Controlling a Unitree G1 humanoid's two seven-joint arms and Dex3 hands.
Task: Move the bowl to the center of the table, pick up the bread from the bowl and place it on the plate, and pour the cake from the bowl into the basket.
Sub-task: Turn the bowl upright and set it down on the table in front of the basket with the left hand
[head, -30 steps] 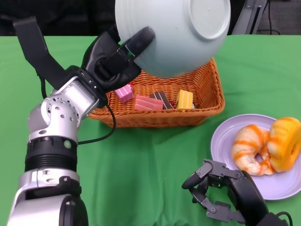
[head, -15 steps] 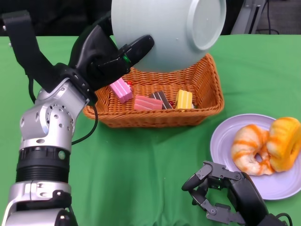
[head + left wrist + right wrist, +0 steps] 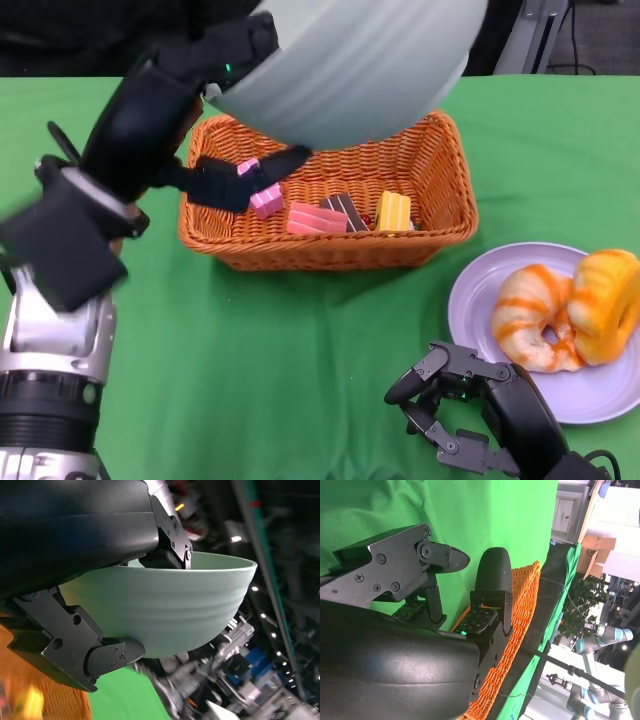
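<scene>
At the frame's top, the left hand (image 3: 170,110) gripped the pale bowl (image 3: 350,65) over the basket (image 3: 330,245), which held cake pieces (image 3: 320,215). Since a second earlier the bowl had swung from tipped toward upright. Lower right, the right hand (image 3: 470,410) hovered empty, fingers loosely curled apart, beside the plate (image 3: 480,290) bearing bread (image 3: 565,310).

Green tablecloth (image 3: 300,330) on the table; dim room behind, cardboard boxes (image 3: 600,550)
</scene>
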